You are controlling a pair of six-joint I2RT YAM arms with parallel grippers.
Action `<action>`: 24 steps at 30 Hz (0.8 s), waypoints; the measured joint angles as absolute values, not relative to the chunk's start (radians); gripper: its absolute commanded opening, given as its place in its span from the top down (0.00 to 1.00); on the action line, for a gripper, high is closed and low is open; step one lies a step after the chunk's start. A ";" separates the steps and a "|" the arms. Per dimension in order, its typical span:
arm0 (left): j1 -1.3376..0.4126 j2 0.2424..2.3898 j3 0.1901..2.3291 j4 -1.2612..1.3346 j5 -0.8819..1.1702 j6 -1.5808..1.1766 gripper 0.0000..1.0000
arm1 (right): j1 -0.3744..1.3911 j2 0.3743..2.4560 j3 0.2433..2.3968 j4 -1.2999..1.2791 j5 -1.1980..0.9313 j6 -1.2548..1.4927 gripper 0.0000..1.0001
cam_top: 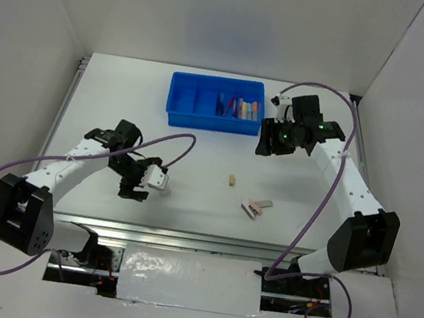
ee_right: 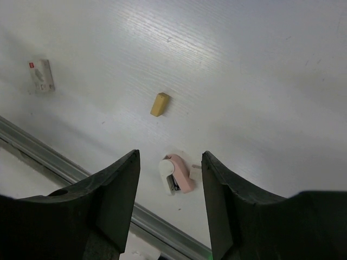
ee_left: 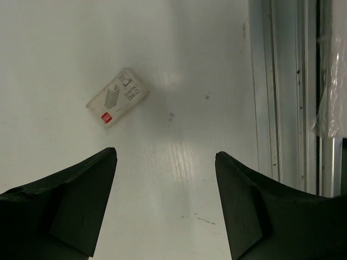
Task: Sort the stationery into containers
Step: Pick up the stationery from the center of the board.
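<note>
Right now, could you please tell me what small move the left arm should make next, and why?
Probably nudge the left gripper forward and sideways until the white eraser lies between its jaws. They stand open and empty, while the eraser lies on the table ahead, off to one side of the gap.

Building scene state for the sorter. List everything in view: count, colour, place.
tray: 1, blue, far centre of table
pens and markers: several, mixed colours, count unclear, tray's right compartments
eraser: 1, white with label, on table ahead of left gripper
tan piece: 1, tan, mid-table
pink-and-white item: 1 or 2 pieces, unclear, on table right of tan piece
table: 1, white
cables: 2, purple, one per arm
left gripper: open, empty
right gripper: open, empty, by tray's right end
</note>
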State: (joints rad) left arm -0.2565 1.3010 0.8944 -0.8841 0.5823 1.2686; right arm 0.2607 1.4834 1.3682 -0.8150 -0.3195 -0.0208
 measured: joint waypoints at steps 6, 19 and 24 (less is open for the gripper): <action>-0.262 1.423 0.908 -0.895 0.577 1.522 0.15 | 0.266 1.489 1.368 -0.815 -0.311 -0.021 0.43; -0.411 1.651 1.047 -0.813 0.508 1.694 0.27 | 0.249 1.491 1.368 -0.815 -0.281 -0.012 0.25; -0.429 1.658 1.002 -0.790 0.463 1.730 0.32 | 0.216 1.492 1.368 -0.815 -0.289 -0.009 0.25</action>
